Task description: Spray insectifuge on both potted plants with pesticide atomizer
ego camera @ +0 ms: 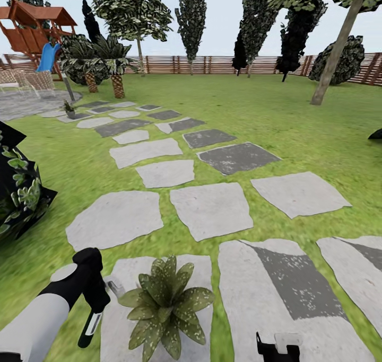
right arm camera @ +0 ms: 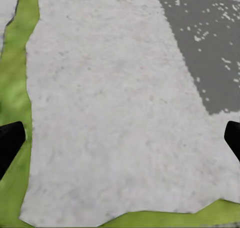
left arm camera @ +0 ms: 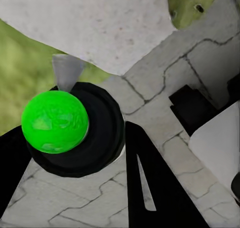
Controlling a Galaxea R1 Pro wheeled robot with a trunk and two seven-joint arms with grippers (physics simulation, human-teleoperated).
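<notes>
Pesticide atomizer [ego camera: 94,311]: clenched in the left gripper [ego camera: 91,298], lower left of the head view, just beside a potted plant [ego camera: 165,303] with whitish specks. Right gripper [ego camera: 278,346]: fingers spread, nothing held, lower edge, over a stepping stone [ego camera: 297,298].

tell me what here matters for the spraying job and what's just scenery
For the job:
- atomizer, held in the left gripper
- potted plant on a stepping stone, whitish specks on its leaves
- right gripper, open over a stone

Scenery:
- stepping stones
- fence
- playset
- trees
</notes>
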